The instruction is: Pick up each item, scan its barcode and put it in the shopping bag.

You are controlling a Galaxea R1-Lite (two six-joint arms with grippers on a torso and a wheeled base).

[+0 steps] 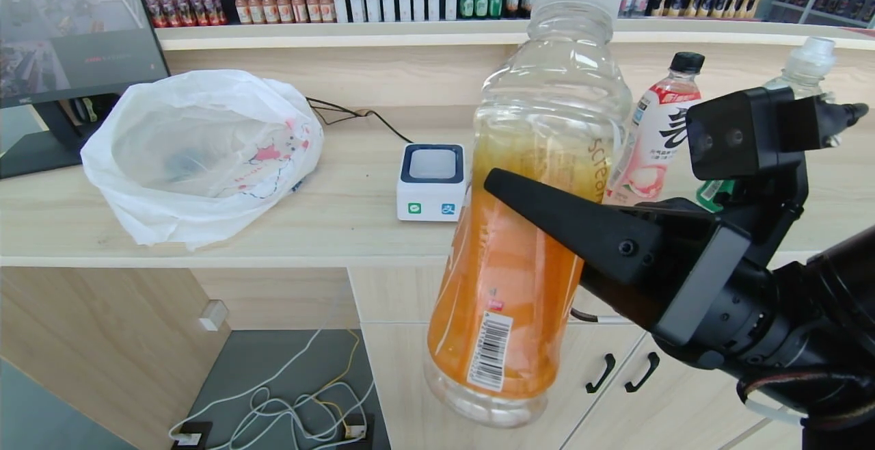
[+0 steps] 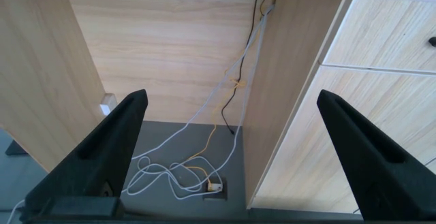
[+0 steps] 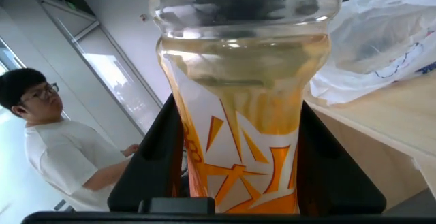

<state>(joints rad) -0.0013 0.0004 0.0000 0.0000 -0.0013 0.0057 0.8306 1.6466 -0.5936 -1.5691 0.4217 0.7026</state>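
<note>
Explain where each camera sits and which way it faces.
Head view: on the head, facing forward and down over the counter, scanner and shopping bag; the right fingers grip the bottle.
Left wrist view: on the left wrist, facing the floor cables under the counter; its open fingers show.
Right wrist view: on the right wrist, facing the bottle between its fingers.
Shared: head and right wrist see bottle, shopping bag.

The orange bottle (image 1: 506, 286) wears a white barcode sticker (image 1: 490, 351) near its bottom, its tiny numbers too small to read.
</note>
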